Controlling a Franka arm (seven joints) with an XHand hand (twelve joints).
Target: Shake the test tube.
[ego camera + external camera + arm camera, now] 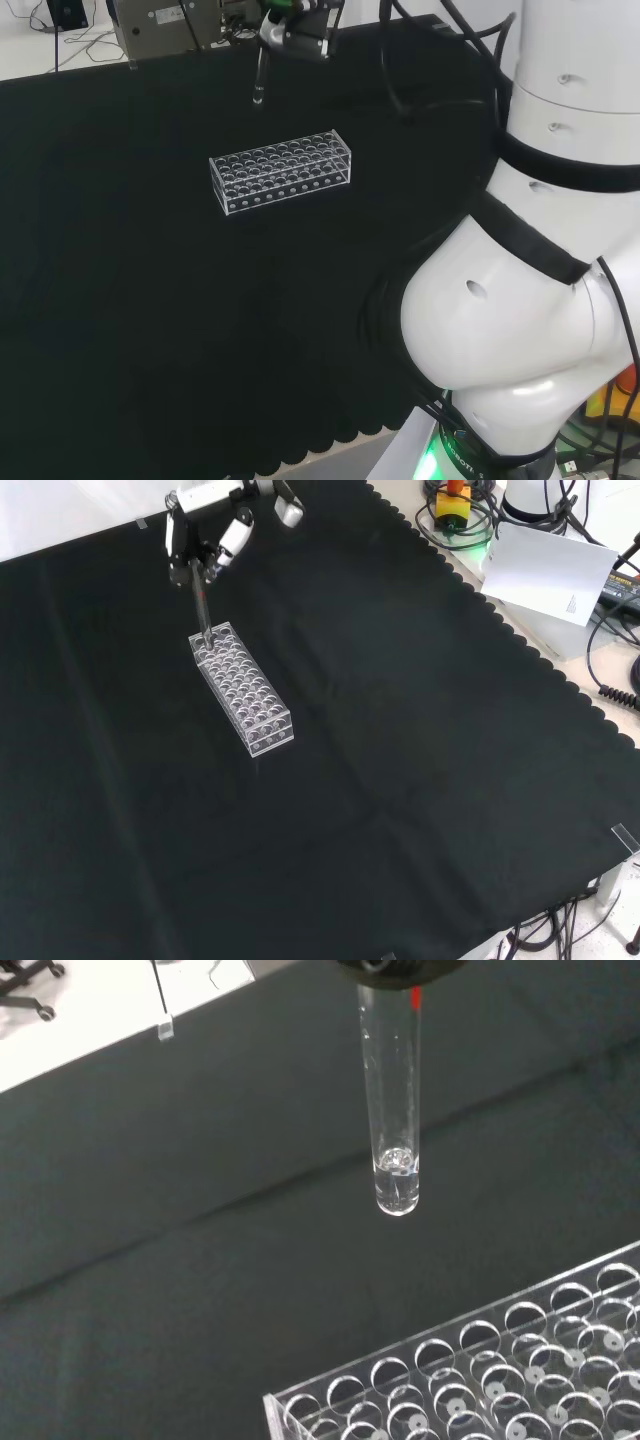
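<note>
The hand [298, 32] hangs high over the far part of the cloth, its fingers curled round the top of a clear glass test tube [259, 80]. In the front view the hand [205, 525] holds the test tube [202, 605] upright above the far end of the rack [242, 688]. The wrist view shows the test tube [392, 1100] hanging straight down with a little clear liquid at its rounded bottom, lifted free of the rack [480, 1370]. The clear plastic rack [282, 172] with several rows of holes stands on the cloth.
The black cloth [420, 780] covers the bench, with a scalloped edge at the right of the front view. A grey box [165, 25] stands behind the cloth's far edge in the head view. Cables and a white sheet [545, 565] lie off the cloth.
</note>
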